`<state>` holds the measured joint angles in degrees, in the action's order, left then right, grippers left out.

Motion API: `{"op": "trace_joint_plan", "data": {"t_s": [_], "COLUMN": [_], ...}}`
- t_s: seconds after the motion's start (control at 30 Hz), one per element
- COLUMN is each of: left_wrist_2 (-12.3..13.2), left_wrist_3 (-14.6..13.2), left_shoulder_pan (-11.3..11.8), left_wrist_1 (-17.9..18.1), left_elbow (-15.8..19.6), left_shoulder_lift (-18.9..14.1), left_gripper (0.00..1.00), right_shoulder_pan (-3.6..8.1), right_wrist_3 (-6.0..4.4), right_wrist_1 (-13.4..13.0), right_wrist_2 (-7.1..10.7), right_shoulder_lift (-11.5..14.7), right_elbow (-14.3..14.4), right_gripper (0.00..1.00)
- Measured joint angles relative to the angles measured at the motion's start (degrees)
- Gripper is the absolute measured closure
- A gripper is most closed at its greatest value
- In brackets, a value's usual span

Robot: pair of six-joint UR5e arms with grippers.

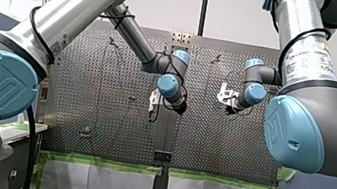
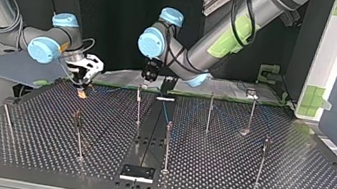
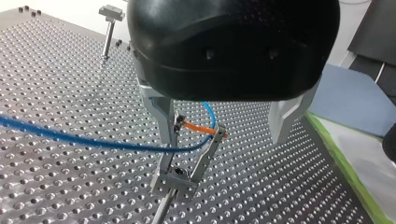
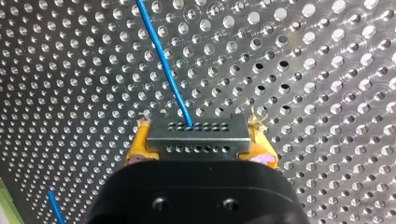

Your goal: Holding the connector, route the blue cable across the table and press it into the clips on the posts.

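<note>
Blue cable (image 3: pixel 93 142) is crossing the clip (image 3: pixel 196 156) by my spread left gripper (image 3: pixel 224 135); my right gripper (image 4: pixel 200 143), pinching the connector (image 4: pixel 198 133), should be pulling it taut

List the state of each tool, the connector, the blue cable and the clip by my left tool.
My left tool: open, straddling the clip.
My right tool: shut on the connector.
Connector: clamped between yellow pads, blue cable attached.
Blue cable: curves between the clip's prongs, apparently caught there.
Clip: upright on its post, cable's bend inside it.
</note>
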<state>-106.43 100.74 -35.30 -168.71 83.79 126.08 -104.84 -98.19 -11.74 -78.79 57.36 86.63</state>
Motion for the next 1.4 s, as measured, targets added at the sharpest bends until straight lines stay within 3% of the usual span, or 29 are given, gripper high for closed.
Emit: {"op": "trace_joint_plan", "data": {"t_s": [0.2,0.47,0.73,0.9,1.2,1.4], "left_wrist_2": [-2.9,-6.6,-11.3,-13.3,-15.2,-16.0], "left_wrist_3": [0.0,2.0,3.0,3.4,4.2,4.6], "left_shoulder_pan": [-1.3,-5.1,-9.4,-9.7,-9.8,-9.6], "left_wrist_1": [0.6,4.3,4.5,3.6,-1.0,-1.4], "left_elbow": [0.0,-1.7,-6.3,-9.1,-14.6,-18.1], "left_shoulder_lift": [0.0,0.5,4.5,6.8,12.0,14.8], "left_gripper": [0.0,0.0,0.0,0.0,0.0,0.0], "right_shoulder_pan": [0.01,0.42,1.4,1.78,2.14,2.21], "right_wrist_3": [0.0,0.0,0.0,0.0,0.0,0.0], "right_wrist_1": [-0.1,-0.5,-0.6,-0.6,-0.6,-0.6], "right_wrist_2": [0.11,0.13,0.63,1.11,2.05,2.58], "right_shoulder_lift": [-0.1,-0.2,-0.2,-0.2,-0.2,-0.2], "right_elbow": [0.0,0.0,-0.1,-0.2,-0.3,-0.3], "right_gripper": [1.0,1.0,1.0,1.0,1.0,1.0]}}
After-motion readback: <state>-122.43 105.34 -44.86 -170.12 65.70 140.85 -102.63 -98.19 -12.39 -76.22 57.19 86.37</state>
